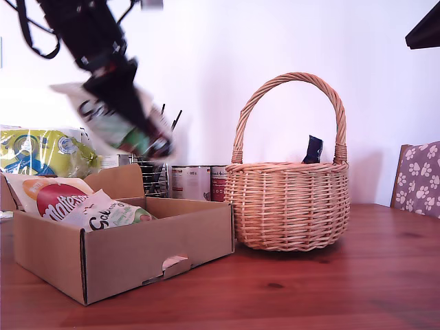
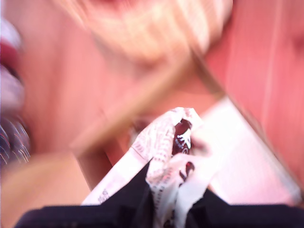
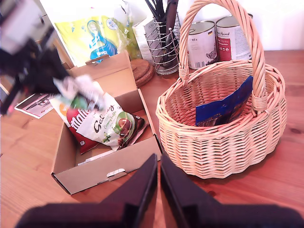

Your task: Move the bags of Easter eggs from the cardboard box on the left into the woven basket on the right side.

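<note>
With one blue bag (image 3: 223,107) already in the basket (image 1: 289,206) and two cream bags (image 3: 102,126) left in the box (image 1: 124,258), your first gripper (image 2: 164,190) carries a third clamped above it, while your second gripper's (image 3: 158,183) fingers sit together, empty.

Looks like a home, prob. a dining or kitchen area. I work over a reddish-brown wooden table (image 1: 357,289) w/ visible grain, set against a plain white wall (image 1: 206,62). Just behind the woven basket (image 1: 289,206) stand food tins (image 3: 202,45), unopened, printed labels. Beside the tins, a wire holder of black sticks (image 3: 164,45), next to it a round wooden trivet (image 3: 142,71). Well behind the basket, at the exterior view's right edge, a chair back (image 1: 419,179) in grey fabric w/ white paw prints. Groceries, soft furnishing, household clutter: domestic, not lab or shop.
</note>
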